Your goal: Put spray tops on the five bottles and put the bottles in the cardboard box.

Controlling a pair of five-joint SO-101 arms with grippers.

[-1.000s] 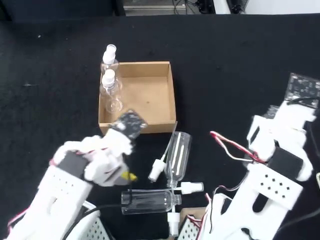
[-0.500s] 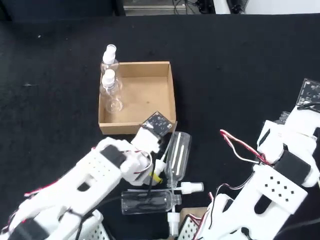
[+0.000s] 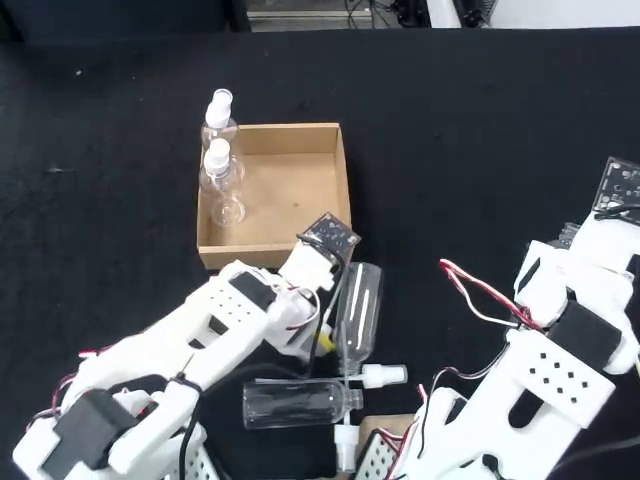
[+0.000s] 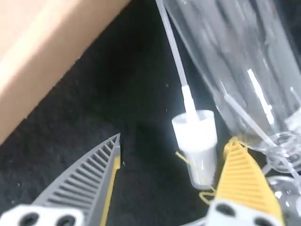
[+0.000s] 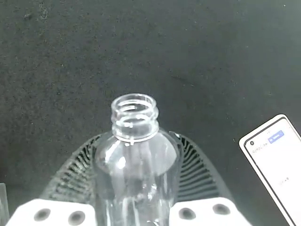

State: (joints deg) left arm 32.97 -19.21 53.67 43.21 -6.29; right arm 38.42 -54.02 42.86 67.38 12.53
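- Left gripper (image 4: 174, 140) has its fingers spread to either side of a loose spray top (image 4: 196, 141), which lies on the black table (image 3: 480, 150) close against the yellow finger
- Since a second ago the left arm has swung right, from the near left corner of the cardboard box (image 3: 300, 135) to the gap off its near right corner, and now covers the spray top from above
- That spray top's tube runs along a lying bottle (image 3: 358, 310) just near and right of the box
- Right gripper (image 5: 136, 181) is clamped on an open-necked bottle (image 5: 135, 150), its fingers pressed to both sides; this arm has drawn slightly right since the first frame
- A second lying bottle (image 3: 298, 402) and two more spray tops (image 3: 385, 375) are unmoved at the near edge
- Two capped bottles (image 3: 216, 160) remain at the box's far left corner
- A phone (image 5: 277, 160) lies beside the right gripper
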